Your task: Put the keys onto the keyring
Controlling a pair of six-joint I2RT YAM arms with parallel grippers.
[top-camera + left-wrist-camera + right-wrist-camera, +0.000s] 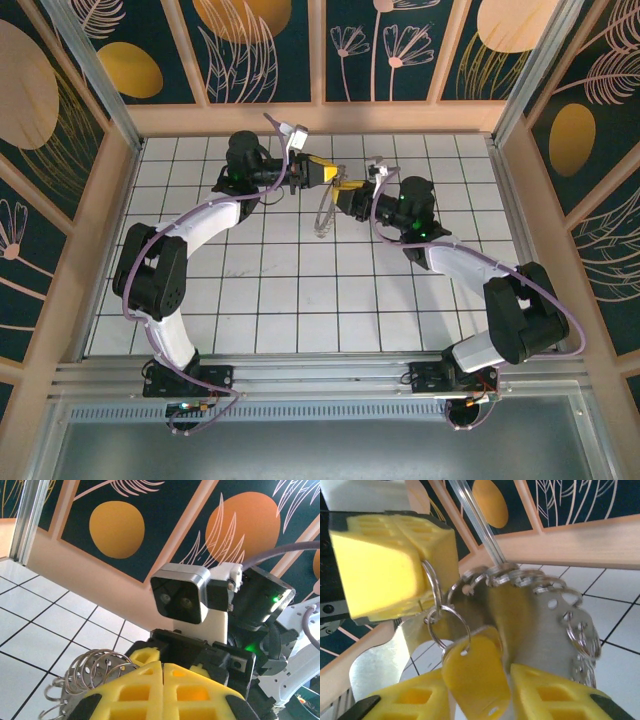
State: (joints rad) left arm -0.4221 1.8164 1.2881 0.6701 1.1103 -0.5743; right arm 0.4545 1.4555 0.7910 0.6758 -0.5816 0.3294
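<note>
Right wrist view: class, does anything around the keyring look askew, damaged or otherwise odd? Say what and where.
The keyring hangs tilted in mid-air from the left fingers, pinched by one small loop on its rim rather than lying flat. The yellow-headed key dangles between the right fingers. Nothing looks damaged.

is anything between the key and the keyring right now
Nothing visible is in the way. In the right wrist view, the yellow key sits between the fingers of the right tool. Its top is right at a small loop of the keyring, which the shut left tool holds beside it.
</note>
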